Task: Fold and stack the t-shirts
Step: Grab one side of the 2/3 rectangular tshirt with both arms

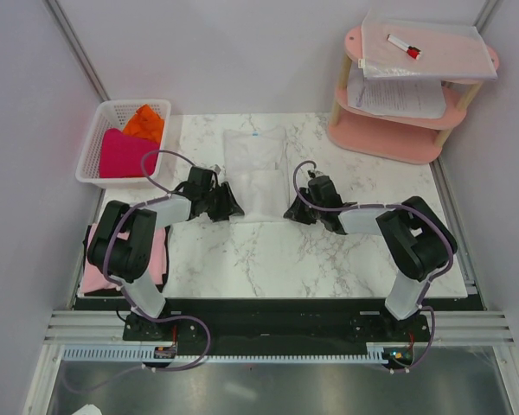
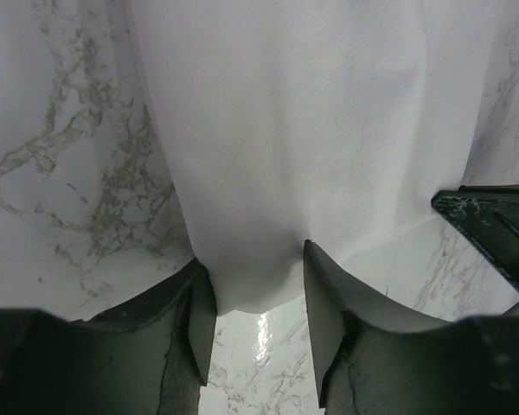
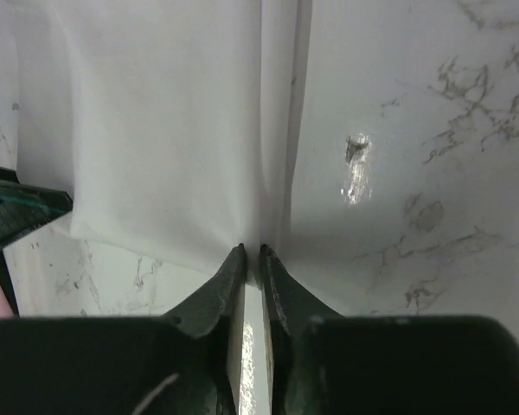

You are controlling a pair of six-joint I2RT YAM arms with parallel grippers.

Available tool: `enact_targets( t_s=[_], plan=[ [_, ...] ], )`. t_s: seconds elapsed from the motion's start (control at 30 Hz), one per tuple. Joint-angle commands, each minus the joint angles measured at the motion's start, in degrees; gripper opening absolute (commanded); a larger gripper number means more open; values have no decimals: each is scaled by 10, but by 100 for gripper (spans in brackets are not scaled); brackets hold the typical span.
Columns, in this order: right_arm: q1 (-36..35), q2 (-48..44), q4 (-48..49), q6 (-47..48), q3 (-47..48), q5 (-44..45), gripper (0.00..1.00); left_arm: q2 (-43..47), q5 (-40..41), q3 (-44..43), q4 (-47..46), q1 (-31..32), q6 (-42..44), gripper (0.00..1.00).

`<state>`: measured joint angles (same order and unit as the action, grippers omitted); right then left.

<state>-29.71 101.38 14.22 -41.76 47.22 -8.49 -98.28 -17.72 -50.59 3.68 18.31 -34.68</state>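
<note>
**White t-shirt: near hem is being gripped for the next fold**

White t-shirt (image 1: 255, 173) lies in the middle of the marble table (image 1: 329, 251), narrowed to a long strip, with its near hem between both arms. You are at the step of taking this hem. Right gripper (image 1: 291, 210) is pinched almost closed on the right corner. Left gripper (image 1: 231, 207) stands half wide around the left corner; whether it bites the cloth I cannot tell. Next, I judge, you must lift both corners together and carry them evenly to the far end. I count four t-shirts: one white, one pale pink t-shirt (image 1: 95, 278) under the left arm, and one magenta t-shirt (image 1: 121, 156) and one orange t-shirt (image 1: 145, 123) in the single basket (image 1: 95, 143).
</note>
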Motion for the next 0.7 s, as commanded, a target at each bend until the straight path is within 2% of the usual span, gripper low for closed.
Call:
enact_targets(
  t_s=[0.0, 0.07, 0.1, 0.3, 0.43, 0.67],
  plan=[
    [-10, 10, 21, -28, -20, -25, 9, -21, -15, 0, -20, 4, -14, 30],
    [-13, 2, 8, -25, -25, -23, 0, -21, -17, 2, -20, 4, -15, 13],
    [-13, -2, 6, -25, -31, -23, 0, -20, -20, 3, -19, 4, -15, 2],
    [-17, -39, -18, -14, -65, -51, 0, 33, -34, 53, -17, 15, -28, 2],
    [-38, -80, -44, 8, -93, -64, 0, 120, -29, 114, 1, 36, -37, 2],
    [-86, -237, -96, 27, -165, -44, 0, 249, -12, 154, 73, 79, -53, 2]
  ],
)
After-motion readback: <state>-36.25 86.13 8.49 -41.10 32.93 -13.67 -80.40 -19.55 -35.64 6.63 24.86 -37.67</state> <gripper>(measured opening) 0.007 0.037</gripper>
